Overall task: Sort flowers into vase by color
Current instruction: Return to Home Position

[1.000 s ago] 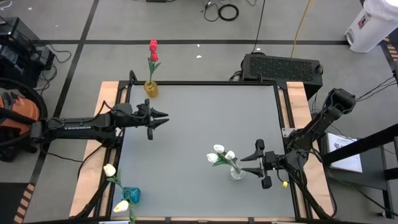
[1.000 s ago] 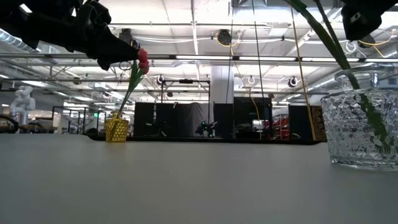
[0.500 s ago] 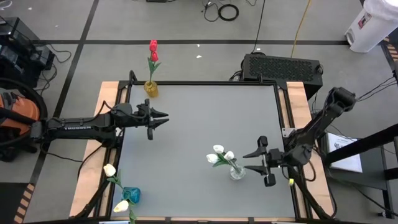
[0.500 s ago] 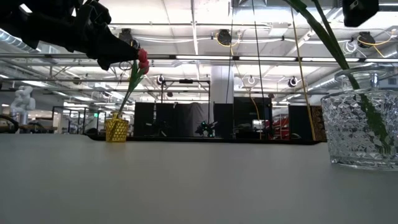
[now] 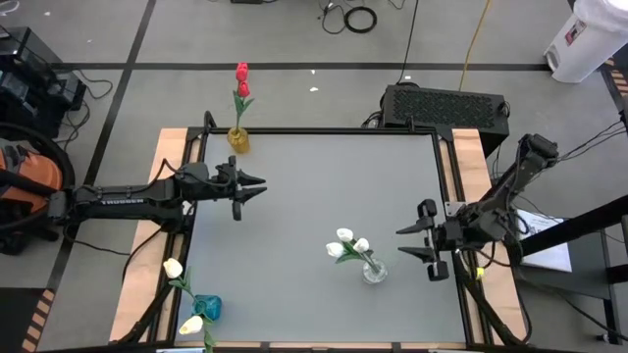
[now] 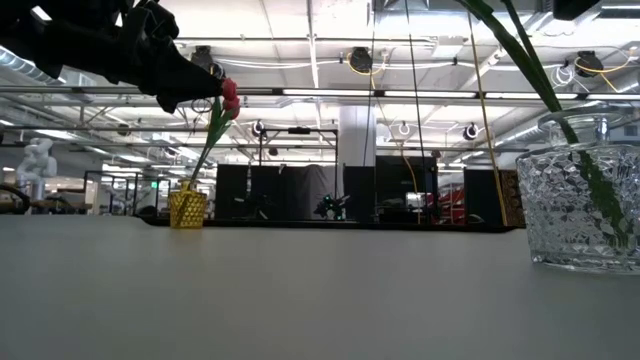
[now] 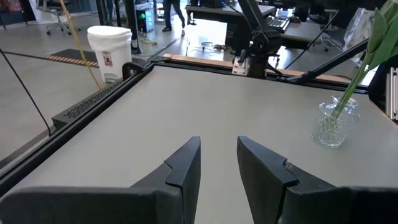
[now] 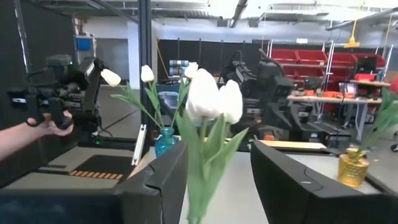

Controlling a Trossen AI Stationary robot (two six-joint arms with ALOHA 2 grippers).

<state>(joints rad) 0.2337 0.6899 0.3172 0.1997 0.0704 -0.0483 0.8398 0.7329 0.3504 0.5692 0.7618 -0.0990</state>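
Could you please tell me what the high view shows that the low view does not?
Only the high view shows the blue vase with cream tulips, the white tulip heads above the clear vase, and the right gripper whole, open, beside that vase, not touching. Only the low view shows the hall behind the table and the clear vase's cut-glass pattern. Both show the yellow vase with red tulips, the clear vase's green stems, and the waiting left gripper.
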